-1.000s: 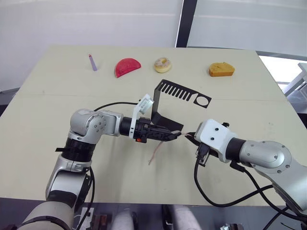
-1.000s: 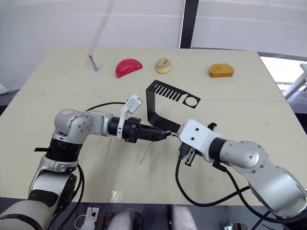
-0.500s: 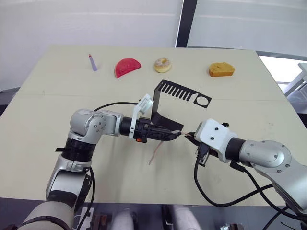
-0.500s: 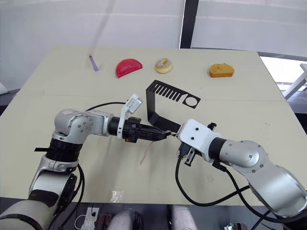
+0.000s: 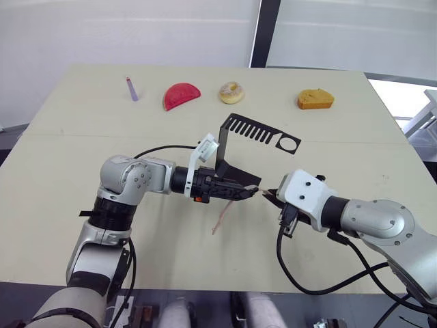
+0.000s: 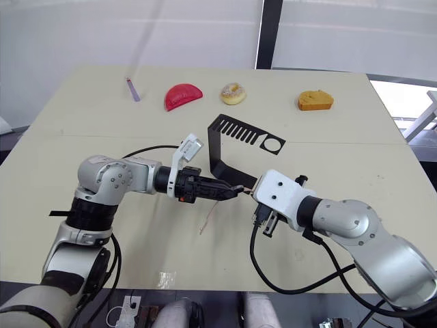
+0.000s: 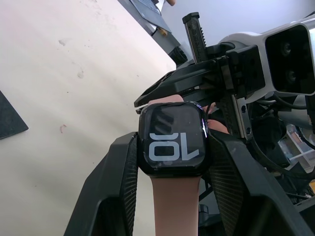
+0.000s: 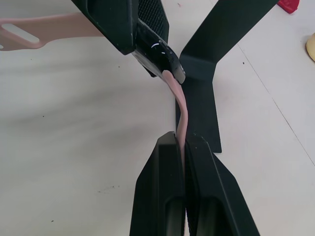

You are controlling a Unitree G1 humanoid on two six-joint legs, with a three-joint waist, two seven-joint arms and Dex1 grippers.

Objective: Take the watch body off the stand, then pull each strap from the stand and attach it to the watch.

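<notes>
Watch body sits clamped between my left claw pads, held mid-air over the bench just in front of the stand. One strap is already on it and dangles down toward the bench. My right claw is pinched tight on the second strap, its far end meeting the edge of the watch body.

Risks, as I judge them: the second strap bows between my right claw and the case, so if I push in off-axis it may buckle instead of seating in the slot. Too much push could twist the case in my left pads or knock it loose, since the grip is only on its two side edges. The hanging strap could also snag on the stand's base.

Look of it: small square black case, rounded corners, glossy dark screen with pale digits. Straps are thin, pale pink-beige, soft and bendy. The stand's comb-slotted arm and ring are bare.
</notes>
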